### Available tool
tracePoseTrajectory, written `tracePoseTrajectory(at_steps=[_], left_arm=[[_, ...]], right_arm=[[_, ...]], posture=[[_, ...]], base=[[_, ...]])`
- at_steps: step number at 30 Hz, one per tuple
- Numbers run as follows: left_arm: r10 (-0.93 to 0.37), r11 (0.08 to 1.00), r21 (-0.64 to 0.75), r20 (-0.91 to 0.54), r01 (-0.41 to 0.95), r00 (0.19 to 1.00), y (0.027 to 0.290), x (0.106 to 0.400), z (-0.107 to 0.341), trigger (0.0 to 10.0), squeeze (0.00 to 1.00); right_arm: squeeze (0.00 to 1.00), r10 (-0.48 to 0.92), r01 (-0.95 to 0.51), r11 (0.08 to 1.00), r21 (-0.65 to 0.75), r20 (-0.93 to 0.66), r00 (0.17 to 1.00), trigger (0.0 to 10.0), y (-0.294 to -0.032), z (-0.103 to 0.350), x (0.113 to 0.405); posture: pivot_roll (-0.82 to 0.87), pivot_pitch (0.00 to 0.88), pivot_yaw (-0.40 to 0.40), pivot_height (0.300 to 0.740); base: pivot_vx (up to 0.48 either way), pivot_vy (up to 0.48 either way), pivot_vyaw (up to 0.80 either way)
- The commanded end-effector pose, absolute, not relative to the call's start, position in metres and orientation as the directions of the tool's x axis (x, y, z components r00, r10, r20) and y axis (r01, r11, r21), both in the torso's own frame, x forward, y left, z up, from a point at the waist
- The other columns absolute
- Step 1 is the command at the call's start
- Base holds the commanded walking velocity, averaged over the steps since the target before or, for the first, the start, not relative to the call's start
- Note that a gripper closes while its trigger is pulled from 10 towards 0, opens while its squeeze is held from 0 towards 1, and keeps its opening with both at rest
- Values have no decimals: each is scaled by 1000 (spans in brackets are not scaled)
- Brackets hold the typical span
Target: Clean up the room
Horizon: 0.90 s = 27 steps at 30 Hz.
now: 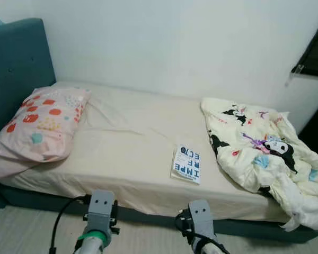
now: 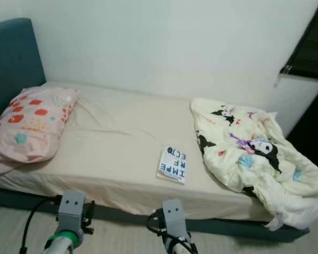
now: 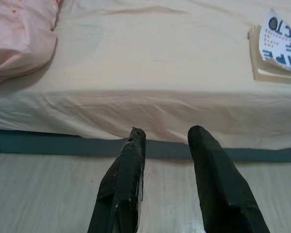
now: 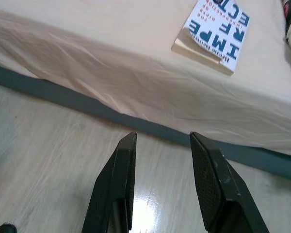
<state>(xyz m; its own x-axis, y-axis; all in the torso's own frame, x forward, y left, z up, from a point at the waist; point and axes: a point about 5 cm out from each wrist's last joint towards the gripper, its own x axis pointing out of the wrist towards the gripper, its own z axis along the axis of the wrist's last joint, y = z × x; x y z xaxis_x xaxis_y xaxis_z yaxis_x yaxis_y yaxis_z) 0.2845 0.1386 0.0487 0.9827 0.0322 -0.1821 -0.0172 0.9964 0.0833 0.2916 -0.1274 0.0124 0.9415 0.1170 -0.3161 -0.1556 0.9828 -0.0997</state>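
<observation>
**me:** Looking at the bed from the head cam right now. The obvious stray item is the book, lying flat on the sheet near the front edge, right of centre. Pink pillow sits at the far left by the headboard, and the crumpled cartoon blanket is heaped on the right end, just beside the book but not on it as far as I can tell.

**other:** which arm are you going with?

**me:** Right one, I reckon. The right end effector hangs over the floor just short of the bed frame, fingers spread wide, nothing in them. The book lies ahead of it and a touch to the right. The left end effector is also parted and empty, but for it the book sits well off to the right.

**other:** orientation?

**me:** Long axis runs roughly near-to-far, tilted slightly. So I'd guess a reach forward and up over the mattress edge, pinching across the short side.
</observation>
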Motion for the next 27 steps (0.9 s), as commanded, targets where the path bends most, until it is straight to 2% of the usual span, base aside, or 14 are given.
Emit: tracePoseTrajectory(at_steps=[1, 22, 27], left_arm=[[14, 998, 69, -205, 1, 979, 132, 281, 44, 10000, 0], [14, 998, 68, -204, 0, 979, 133, 280, 43, 10000, 0], [44, 999, 6, -228, -44, 973, 135, 280, 42, 10000, 0]], right_arm=[[0, 101, -145, 984, -107, -340, 935, 10000, -134, 7, 287], [0, 100, -145, 983, -109, -340, 935, 10000, -134, 6, 287], [0, 100, -144, 984, -109, -338, 936, 10000, -134, 7, 287]], posture=[[19, 21, -40, 740], [19, 18, -40, 740], [17, 14, -38, 740]], base=[[0, -337, 0], [0, -339, 0], [0, 120, 0]])
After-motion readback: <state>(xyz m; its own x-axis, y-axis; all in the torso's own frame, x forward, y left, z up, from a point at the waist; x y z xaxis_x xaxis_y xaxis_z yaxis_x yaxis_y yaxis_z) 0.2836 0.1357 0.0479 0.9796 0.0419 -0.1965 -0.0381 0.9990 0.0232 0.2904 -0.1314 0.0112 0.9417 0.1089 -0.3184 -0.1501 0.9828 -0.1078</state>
